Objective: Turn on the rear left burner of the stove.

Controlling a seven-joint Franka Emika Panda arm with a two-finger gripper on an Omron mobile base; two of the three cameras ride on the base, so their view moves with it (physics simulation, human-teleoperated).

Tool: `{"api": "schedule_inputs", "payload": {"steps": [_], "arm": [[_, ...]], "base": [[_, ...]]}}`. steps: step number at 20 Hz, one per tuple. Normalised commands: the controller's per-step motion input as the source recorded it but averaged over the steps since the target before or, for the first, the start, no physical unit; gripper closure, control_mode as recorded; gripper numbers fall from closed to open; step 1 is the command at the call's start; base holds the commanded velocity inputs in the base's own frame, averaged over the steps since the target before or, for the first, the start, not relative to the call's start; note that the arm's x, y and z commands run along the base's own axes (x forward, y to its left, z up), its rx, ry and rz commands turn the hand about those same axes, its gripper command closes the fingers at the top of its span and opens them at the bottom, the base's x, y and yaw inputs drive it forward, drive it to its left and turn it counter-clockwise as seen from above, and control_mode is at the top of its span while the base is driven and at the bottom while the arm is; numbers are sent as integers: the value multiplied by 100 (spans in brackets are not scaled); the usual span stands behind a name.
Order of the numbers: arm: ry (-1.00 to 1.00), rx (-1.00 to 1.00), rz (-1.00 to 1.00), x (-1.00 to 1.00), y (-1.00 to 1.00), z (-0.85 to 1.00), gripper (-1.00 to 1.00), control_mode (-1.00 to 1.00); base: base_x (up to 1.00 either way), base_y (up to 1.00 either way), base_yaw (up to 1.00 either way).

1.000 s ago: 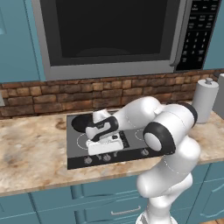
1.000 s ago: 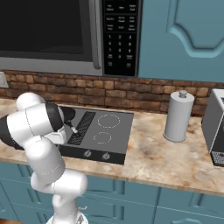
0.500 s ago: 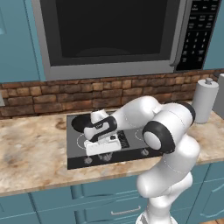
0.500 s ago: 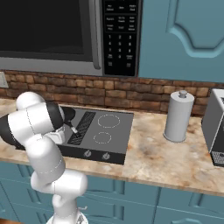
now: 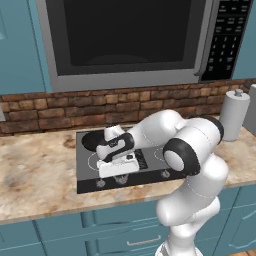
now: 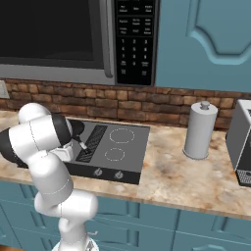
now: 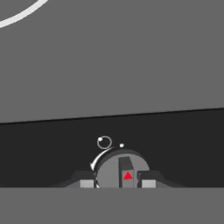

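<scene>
The stove (image 5: 86,172) is a dark grey cooktop set in the stone counter, and it also lies in the right base view (image 6: 133,147). A black frying pan (image 5: 94,140) sits over the rear left burner and hides it. My gripper (image 5: 120,176) points down at the left part of the black front strip. In the hand view my gripper (image 7: 117,183) has one fingertip against each side of a round grey knob (image 7: 114,171) with a red triangle mark. Part of a white burner ring (image 7: 17,17) shows at the top left.
A big steel-framed microwave (image 5: 125,42) hangs over the stove. A white paper towel roll (image 6: 200,130) stands right of the cooktop, with a coffee machine beyond it. Two more knobs (image 6: 98,172) show on the strip's right half. A brick wall runs behind.
The hand has hardly moved from its place at the front knob strip. The pan and the stove have not moved.
</scene>
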Motion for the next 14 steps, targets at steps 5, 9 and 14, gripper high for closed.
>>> {"api": "schedule_inputs", "payload": {"steps": [5,9,14], "arm": [[-6,0,5,-20,-2,-15,100,-100],[-19,0,44,-4,-19,-34,100,-100],[-16,1,69,0,-4,-31,100,-100]], "base": [[0,0,0],[0,0,0],[0,0,0]]}}
